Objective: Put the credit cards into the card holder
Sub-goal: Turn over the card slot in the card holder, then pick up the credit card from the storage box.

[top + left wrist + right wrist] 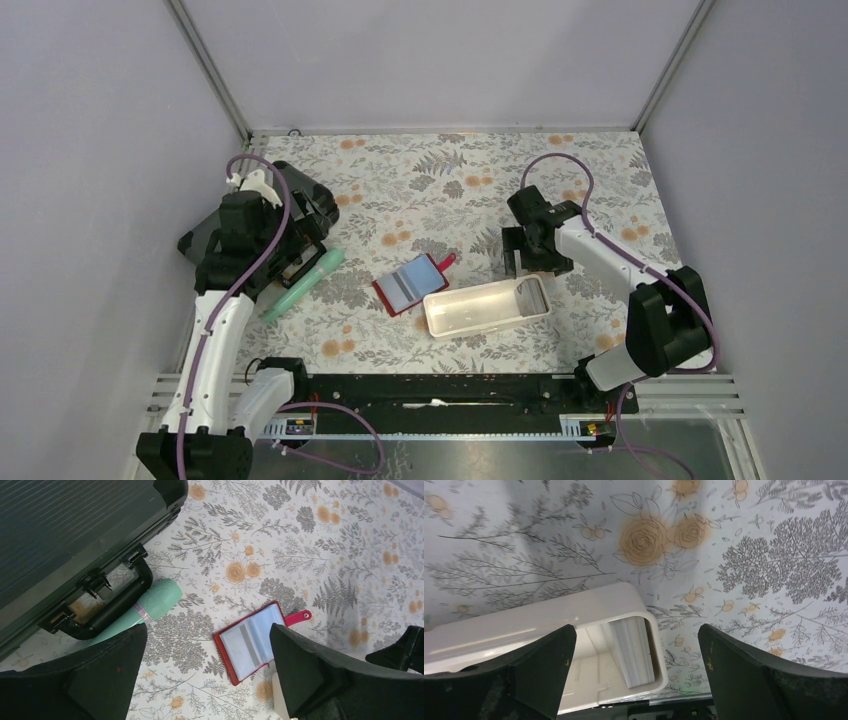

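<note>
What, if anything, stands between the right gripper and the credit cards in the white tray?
Nothing visible does. The open right gripper hangs above the credit cards, stacked at one end of the white tray.

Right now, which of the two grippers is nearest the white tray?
The right gripper, open just above the tray's right end; the left gripper is beside the dark case.

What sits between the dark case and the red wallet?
A mint-green tube, lying by the handle of the case; then bare flowered cloth up to the wallet. The left wrist view shows it.
</note>
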Robot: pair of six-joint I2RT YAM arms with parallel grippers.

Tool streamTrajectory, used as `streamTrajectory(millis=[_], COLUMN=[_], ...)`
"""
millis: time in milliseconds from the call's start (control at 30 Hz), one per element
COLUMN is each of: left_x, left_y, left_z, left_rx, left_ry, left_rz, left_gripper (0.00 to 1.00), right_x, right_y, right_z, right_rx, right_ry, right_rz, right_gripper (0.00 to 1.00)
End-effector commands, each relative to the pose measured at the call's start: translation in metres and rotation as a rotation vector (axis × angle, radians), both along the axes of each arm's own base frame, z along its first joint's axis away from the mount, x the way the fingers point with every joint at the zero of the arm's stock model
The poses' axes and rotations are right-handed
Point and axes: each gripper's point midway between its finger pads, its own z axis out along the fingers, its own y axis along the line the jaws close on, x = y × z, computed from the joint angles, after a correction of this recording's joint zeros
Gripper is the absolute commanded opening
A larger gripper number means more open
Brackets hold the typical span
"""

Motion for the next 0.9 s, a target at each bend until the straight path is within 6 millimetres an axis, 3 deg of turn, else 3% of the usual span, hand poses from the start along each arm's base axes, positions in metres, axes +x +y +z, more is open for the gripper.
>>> streamTrajectory(millis=[0, 133, 400, 600, 867], left_x=[0.004, 0.003, 0.005, 0.004, 0.004], left_y=[0.02, 0.03, 0.034, 0.033, 0.033], left_z=[0.008, 0.004, -0.007, -0.009, -0.011], left_rx=[0.085, 0.12, 0.127, 0.13, 0.132], left_ry=[-0.064, -0.074, -0.063, -0.062, -0.06], left_rz=[0.061, 0.097, 0.109, 0.105, 0.098], left_gripper=[0.99, 0.99, 0.99, 0.99, 0.99], right_x=[-0.018, -0.024, -0.026, -0.031, -0.029], right_y=[-0.014, -0.017, -0.016, -0.021, -0.029], right_z=[-0.008, -0.017, -0.016, -0.03, -0.029], right_rx=[-0.009, -0.015, 0.0, -0.035, -0.085], right_ry=[0.058, 0.09, 0.08, 0.112, 0.104], right_rz=[-0.049, -0.059, -0.073, -0.106, -0.127], right_gripper=[0.99, 1.0, 0.99, 0.94, 0.89])
